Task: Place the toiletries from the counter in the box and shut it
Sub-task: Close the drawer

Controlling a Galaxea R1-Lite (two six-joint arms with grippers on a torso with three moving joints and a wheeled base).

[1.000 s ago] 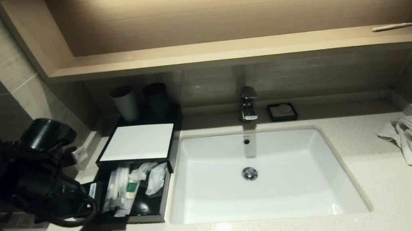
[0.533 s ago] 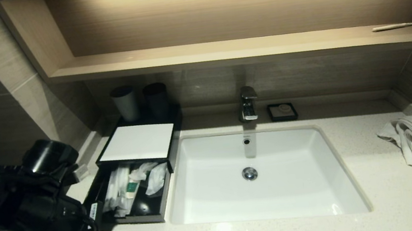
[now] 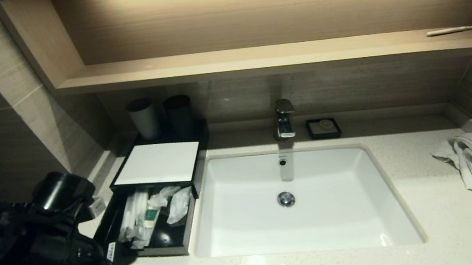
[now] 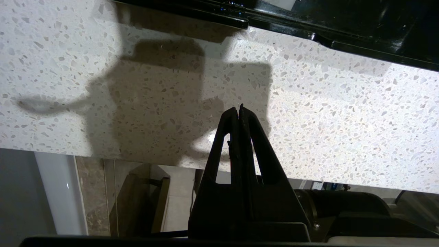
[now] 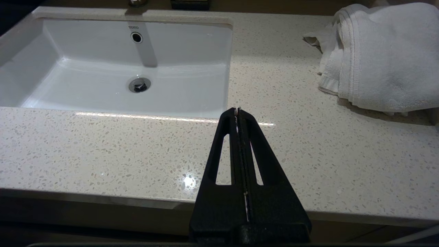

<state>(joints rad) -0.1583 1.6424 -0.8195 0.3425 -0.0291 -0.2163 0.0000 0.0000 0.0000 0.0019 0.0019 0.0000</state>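
Hovering low over the speckled stone counter (image 4: pixel 308 113), the left gripper (image 4: pixel 239 109) has its fingers pressed together on nothing, just short of the black pull-out box (image 3: pixel 159 242) ahead of it. White sachets and a green-labelled tube (image 3: pixel 150 216) already lie inside. To close it well, I'd meet the front wall square and push straight, not skewed. Right gripper (image 5: pixel 237 110), also pinched empty, waits near the white basin (image 5: pixel 192 99), whose overflow reads "TOTO".

"TOTO" on the sink (image 5: pixel 132 26) (above the overflow hole)
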